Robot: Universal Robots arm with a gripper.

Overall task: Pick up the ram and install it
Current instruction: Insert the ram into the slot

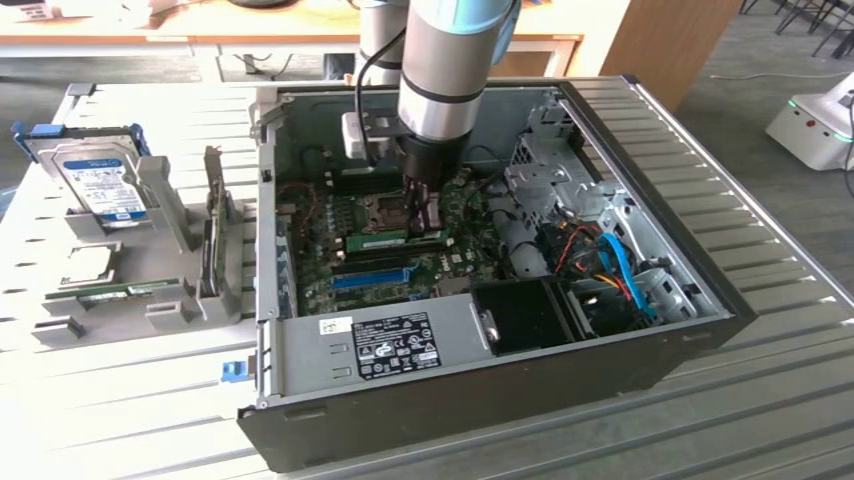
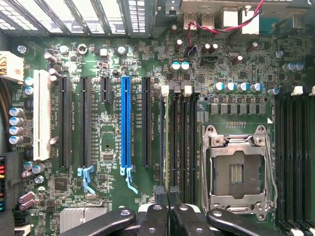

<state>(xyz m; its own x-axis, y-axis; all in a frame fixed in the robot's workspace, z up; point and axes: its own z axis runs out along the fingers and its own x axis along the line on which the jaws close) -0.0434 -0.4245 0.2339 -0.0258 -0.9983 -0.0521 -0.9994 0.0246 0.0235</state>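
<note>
While the tool point(image 2: 167, 191) pinches narrowly on the ram point(image 1: 378, 240), it stands edge-on at the memory slots point(image 2: 184, 142).

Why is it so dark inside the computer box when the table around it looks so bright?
Exterior view: bright light falls on the pale ribbed metal table, but the black computer case has tall walls, so its inside sits in shade. Wrist view: the green motherboard is evenly lit, with glints on the silver processor socket frame.
</note>
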